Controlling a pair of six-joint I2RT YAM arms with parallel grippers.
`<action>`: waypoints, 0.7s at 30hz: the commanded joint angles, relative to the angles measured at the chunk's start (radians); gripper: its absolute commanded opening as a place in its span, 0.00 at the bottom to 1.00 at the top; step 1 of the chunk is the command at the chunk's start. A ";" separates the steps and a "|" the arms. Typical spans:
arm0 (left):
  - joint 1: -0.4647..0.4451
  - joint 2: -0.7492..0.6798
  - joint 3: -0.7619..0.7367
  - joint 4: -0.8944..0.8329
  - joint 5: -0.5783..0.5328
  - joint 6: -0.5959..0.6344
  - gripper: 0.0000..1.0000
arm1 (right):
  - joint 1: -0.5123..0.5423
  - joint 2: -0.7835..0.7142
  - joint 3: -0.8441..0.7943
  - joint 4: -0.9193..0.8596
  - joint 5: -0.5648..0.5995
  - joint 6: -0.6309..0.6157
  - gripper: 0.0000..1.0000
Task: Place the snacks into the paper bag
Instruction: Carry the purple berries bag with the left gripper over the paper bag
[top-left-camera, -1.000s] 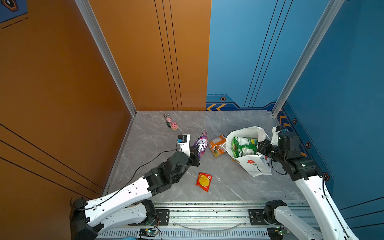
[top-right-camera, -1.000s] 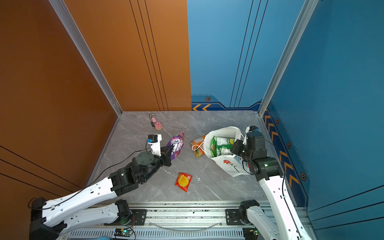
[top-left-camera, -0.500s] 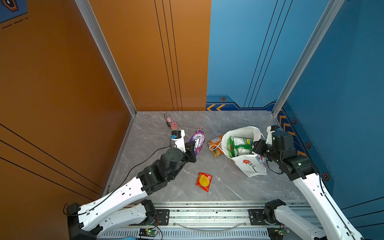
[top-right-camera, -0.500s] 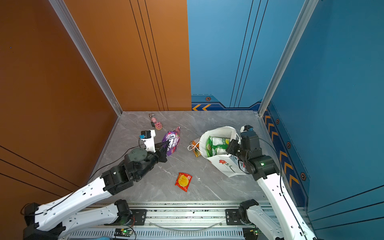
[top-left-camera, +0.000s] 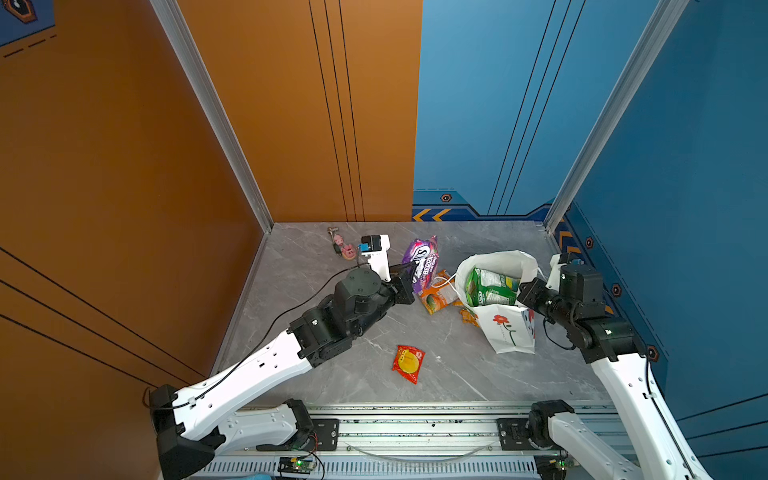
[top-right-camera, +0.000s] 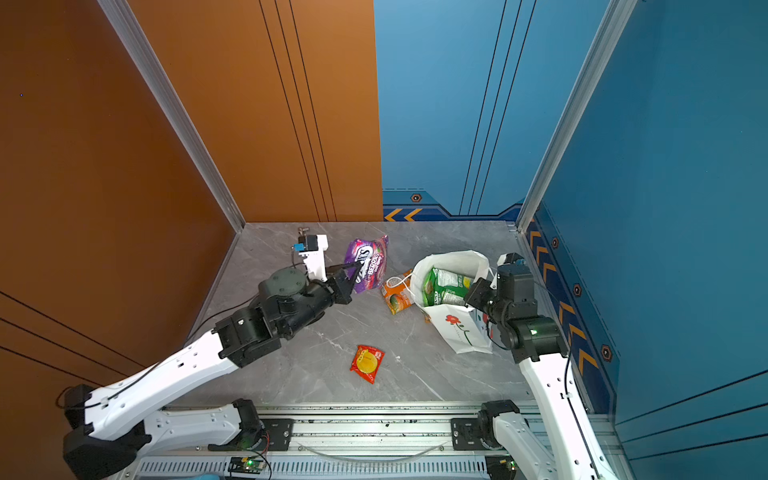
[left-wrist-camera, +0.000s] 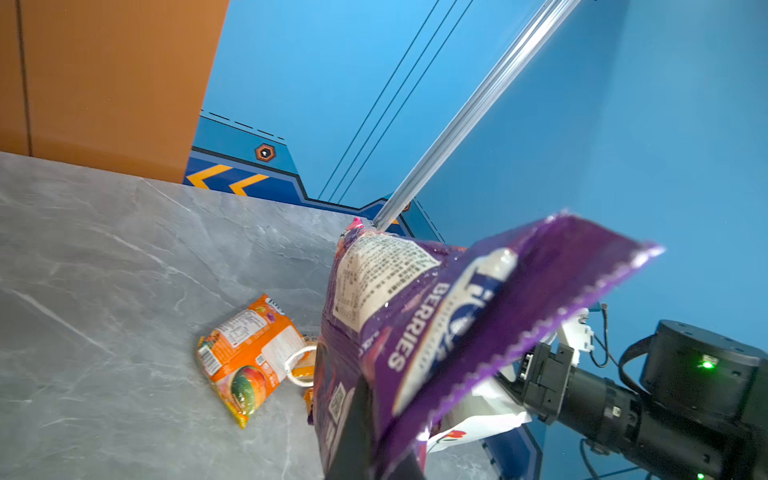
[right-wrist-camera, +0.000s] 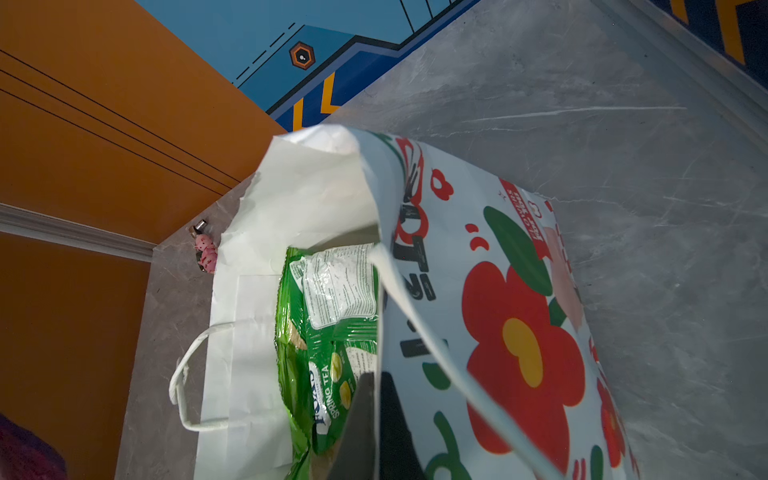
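Left hand (top-left-camera: 409, 271) gripped purple bag (top-left-camera: 424, 257), off the worktop (top-left-camera: 478, 374), left of paper bag (top-left-camera: 509, 332). Right hand (top-left-camera: 521, 291) pinched paper bag's rim; green bag (top-left-camera: 492, 286) sat inside. Orange bag (top-left-camera: 438, 298), red packet (top-left-camera: 408, 363) lay on worktop.

L arm (top-left-camera: 266, 365) extended fwd, L claw (top-left-camera: 409, 272) clamped tight, held aloft; R arm (top-left-camera: 623, 374) elbow-bent, R claw (top-left-camera: 523, 291) clamped tight.

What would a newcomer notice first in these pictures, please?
The purple bag, pinched in the left gripper and held up left of centre, stands out first. At the right, the right gripper grips the rim of the white paper bag, with a green bag inside. A red-yellow packet lies alone near the front.
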 joint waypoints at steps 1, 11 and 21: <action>-0.011 0.044 0.091 0.086 0.080 -0.038 0.00 | -0.029 -0.041 0.010 0.067 -0.018 -0.028 0.00; -0.036 0.201 0.244 0.126 0.145 -0.085 0.00 | -0.068 -0.060 -0.009 0.068 -0.041 -0.034 0.00; -0.077 0.333 0.343 0.133 0.187 -0.150 0.00 | -0.067 -0.064 -0.013 0.094 -0.083 -0.024 0.00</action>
